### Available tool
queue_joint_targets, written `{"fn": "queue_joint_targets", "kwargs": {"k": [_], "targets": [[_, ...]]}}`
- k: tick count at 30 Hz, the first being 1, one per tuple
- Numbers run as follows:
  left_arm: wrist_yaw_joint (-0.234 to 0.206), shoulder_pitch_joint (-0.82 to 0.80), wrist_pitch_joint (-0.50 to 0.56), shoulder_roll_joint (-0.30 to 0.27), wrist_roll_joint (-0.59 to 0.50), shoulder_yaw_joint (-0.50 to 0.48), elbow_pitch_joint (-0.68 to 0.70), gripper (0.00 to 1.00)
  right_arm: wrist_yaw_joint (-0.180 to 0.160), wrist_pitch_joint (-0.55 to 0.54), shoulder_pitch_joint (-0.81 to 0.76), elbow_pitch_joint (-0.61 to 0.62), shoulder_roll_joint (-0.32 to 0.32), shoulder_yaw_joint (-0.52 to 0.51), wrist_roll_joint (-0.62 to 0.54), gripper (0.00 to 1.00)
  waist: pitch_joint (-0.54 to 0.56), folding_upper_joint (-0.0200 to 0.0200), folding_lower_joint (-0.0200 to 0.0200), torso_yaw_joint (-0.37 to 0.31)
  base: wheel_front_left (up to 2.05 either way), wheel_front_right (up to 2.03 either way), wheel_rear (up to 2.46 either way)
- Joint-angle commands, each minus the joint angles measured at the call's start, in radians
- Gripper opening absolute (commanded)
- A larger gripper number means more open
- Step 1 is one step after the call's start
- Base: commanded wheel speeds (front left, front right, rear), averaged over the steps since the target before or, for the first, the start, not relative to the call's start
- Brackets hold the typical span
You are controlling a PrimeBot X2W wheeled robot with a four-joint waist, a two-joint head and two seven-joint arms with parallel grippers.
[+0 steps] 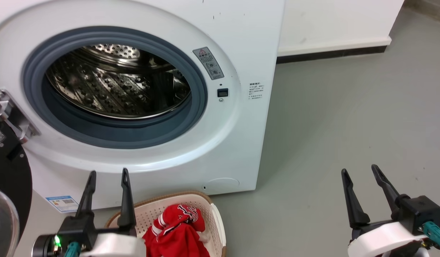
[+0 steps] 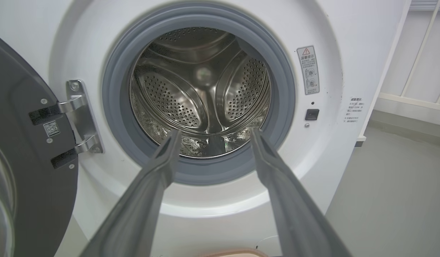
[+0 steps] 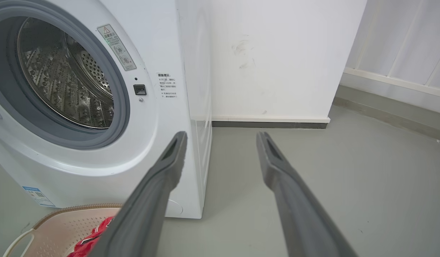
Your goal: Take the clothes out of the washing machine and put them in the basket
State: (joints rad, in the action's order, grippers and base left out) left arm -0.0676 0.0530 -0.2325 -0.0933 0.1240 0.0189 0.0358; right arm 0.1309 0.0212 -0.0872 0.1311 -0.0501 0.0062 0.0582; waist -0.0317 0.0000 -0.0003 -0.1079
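The left gripper [image 1: 108,174] is spread wide and holds nothing, in front of the washing machine [image 1: 227,142]. The right gripper [image 1: 360,170] is equally spread and holds nothing, over the floor [image 1: 330,125] at right. The red clothes [image 1: 177,228] lie in the basket [image 1: 170,198] at the machine's foot.

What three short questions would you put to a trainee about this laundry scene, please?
1. True or false: the bright red soft-fabric clothes lie in the cream perforated plastic basket.
2. The perforated steel drum of the large white front-loading washing machine looks: A) packed with clothes; B) empty; C) shut behind its door.
3. Fill in: the dark two-fingered left tool and right tool both stand ____ (open/shut).
Key: 1 true; 2 B; 3 open.
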Motion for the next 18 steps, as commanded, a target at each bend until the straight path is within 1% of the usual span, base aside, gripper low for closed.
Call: {"fn": "queue_joint_targets", "kwargs": {"k": [1, 5, 6, 7, 18], "targets": [[-0.005, 0.022, 0.007, -0.004, -0.006, 0.001, 0.019, 1.0, 0.0, -0.004, -0.013, 0.01, 0.0, -0.002, -0.006, 1.0, 0.012, 0.0, 0.0003, 0.007, 0.0, 0.0, 0.0], [-0.02, 0.095, 0.041, -0.007, -0.017, 0.01, 0.093, 1.0, 0.0, -0.019, -0.041, 0.043, 0.0, 0.001, -0.01, 1.0, 0.038, 0.0, 0.0003, 0.024, 0.0, 0.0, 0.0], [-0.026, 0.128, 0.058, -0.009, -0.023, 0.015, 0.131, 1.0, 0.0, -0.03, -0.057, 0.064, 0.0, 0.005, -0.014, 1.0, 0.044, 0.0, 0.0003, 0.042, 0.0, 0.0, 0.0], [-0.027, 0.134, 0.061, -0.008, -0.023, 0.018, 0.14, 1.0, 0.0, -0.035, -0.063, 0.069, 0.0, 0.004, -0.016, 1.0, 0.046, 0.0, 0.0003, 0.05, 0.0, 0.0, 0.0], [-0.027, 0.138, 0.069, -0.014, -0.017, 0.033, 0.154, 1.0, 0.0, -0.053, -0.075, 0.086, 0.0, 0.013, -0.018, 1.0, 0.058, 0.0, 0.0003, 0.079, 0.0, 0.0, 0.0]]}}
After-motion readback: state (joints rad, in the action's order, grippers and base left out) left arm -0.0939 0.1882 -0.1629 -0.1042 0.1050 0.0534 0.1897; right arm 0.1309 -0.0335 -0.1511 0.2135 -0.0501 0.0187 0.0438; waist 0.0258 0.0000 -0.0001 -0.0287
